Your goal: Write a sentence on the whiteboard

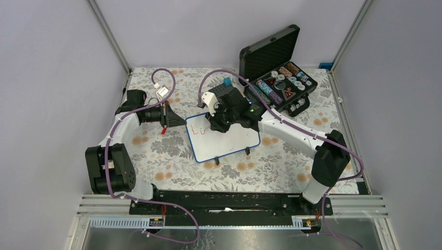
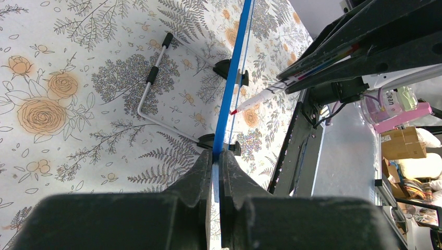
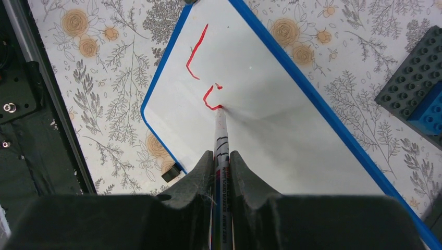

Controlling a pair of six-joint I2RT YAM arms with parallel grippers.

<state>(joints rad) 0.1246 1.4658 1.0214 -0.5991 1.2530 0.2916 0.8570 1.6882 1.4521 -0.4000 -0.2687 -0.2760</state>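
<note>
The left gripper (image 2: 215, 153) is clamped on the blue frame of the whiteboard (image 2: 232, 88), at the edge nearest it, probably to stop the board sliding on its feet under the pen's push. Its arm reaches in low from the side, fingers level with the board's rim. The right gripper (image 3: 222, 153) pinches a marker (image 3: 221, 130) by its barrel. The tip sticks out ahead of the fingers and touches the board, where the sentence (image 3: 195, 49) has only its first red strokes. That arm arches over the board, wrist tipped down.
</note>
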